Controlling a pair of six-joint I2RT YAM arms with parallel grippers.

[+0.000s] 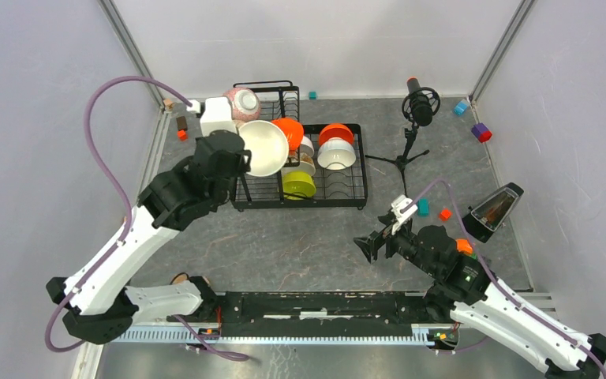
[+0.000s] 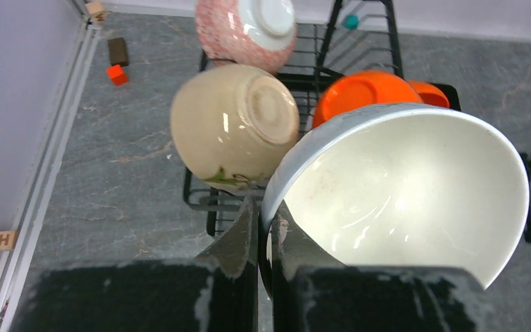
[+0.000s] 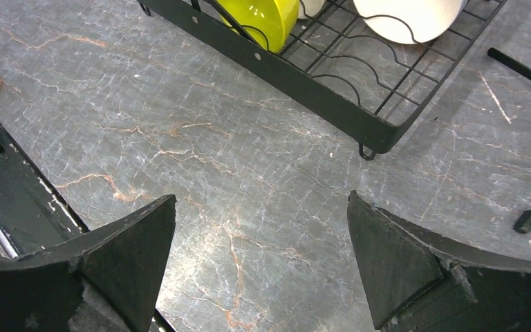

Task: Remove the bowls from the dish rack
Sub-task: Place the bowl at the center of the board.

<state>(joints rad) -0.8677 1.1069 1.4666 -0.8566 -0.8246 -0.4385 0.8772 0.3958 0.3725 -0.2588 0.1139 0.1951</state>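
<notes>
White's the one you've got: your left pincer point(image 2: 266, 242) is clenched on the rim of the big white bowl point(image 2: 415, 187). That bowl is held tilted in the air above the left part of the dish rack point(image 1: 316, 204), right beside the beige bowl point(image 2: 231, 128) and an orange bowl point(image 2: 363, 93). Your right pincer point(image 3: 263, 263) is spread wide with nothing in it, hanging over the table point(image 3: 180, 138) near the rack's front corner, where the lime green bowl point(image 3: 263, 17) sits in the lower tray.

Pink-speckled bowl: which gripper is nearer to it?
Left. The left gripper, shut on a white bowl, is close to the pink-speckled bowl; the right gripper, open, hangs in front of the dish rack.
</notes>
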